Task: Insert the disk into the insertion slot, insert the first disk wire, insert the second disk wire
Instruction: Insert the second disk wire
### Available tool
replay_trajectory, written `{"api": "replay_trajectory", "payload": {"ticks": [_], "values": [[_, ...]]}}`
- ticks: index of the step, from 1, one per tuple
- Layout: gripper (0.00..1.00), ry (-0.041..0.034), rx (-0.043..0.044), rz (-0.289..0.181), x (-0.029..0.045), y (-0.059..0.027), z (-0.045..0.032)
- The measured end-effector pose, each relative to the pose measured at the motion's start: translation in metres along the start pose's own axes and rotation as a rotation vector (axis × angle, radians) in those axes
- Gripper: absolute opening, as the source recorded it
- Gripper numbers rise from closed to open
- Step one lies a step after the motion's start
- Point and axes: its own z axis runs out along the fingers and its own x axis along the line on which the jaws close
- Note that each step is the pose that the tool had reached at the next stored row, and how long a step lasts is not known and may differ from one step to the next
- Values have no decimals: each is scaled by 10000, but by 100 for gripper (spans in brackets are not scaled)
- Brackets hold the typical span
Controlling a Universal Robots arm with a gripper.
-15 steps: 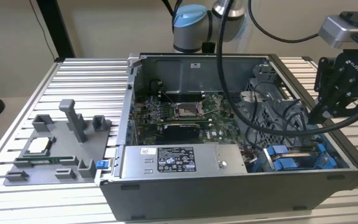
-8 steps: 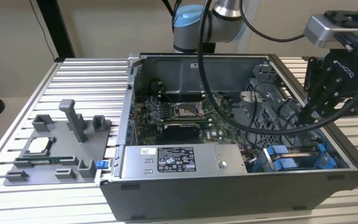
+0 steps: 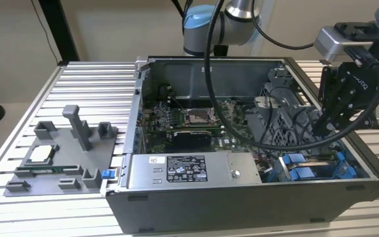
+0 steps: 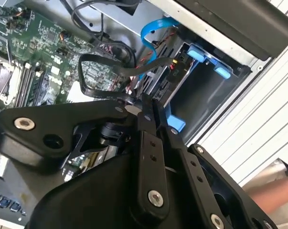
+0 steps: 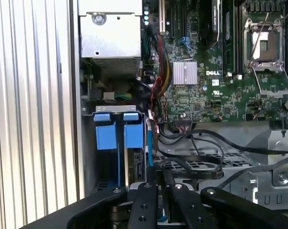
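We see an open computer case (image 3: 242, 207) on a ribbed metal bench (image 3: 91, 84). The gripper (image 3: 321, 129) hangs over the case's corner at the exterior view's right, above the insertion slot (image 3: 311, 170) with its blue rails. In the second wrist view its fingers (image 4: 151, 119) are pressed together on a wire (image 4: 129, 69). The disk (image 5: 134, 162) sits edge-on in the slot.

The insertion slot (image 3: 318, 167) lies at the computer case's (image 3: 242, 207) exterior-view right corner

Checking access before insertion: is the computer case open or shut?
Open: the computer case is uncovered on its upward side, leaving the motherboard exposed.
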Motion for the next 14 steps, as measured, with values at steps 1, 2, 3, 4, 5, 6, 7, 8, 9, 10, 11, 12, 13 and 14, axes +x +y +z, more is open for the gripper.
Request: {"api": "replay_trajectory", "payload": {"ticks": [1, 2, 3, 4, 5, 6, 7, 8, 9, 10, 11, 12, 13, 14], "values": [[0, 11, 5, 0, 2, 0, 11], [0, 15, 10, 1, 9, 0, 24], [0, 18, 12, 1, 21, -1, 37], [0, 20, 14, 1, 35, -3, 48], [0, 19, 15, 1, 52, -4, 64], [0, 18, 16, 0, 68, -6, 78], [0, 20, 19, 0, 84, -8, 90], [0, 19, 23, 0, 101, -10, 103], [0, 20, 28, -1, 116, -13, 115], [0, 21, 34, -3, 129, -15, 126], [0, 21, 41, -6, 142, -17, 137], [0, 20, 51, -8, 155, -18, 148], [0, 20, 61, -9, 168, -20, 158], [0, 19, 72, -8, 184, -20, 169]]}}
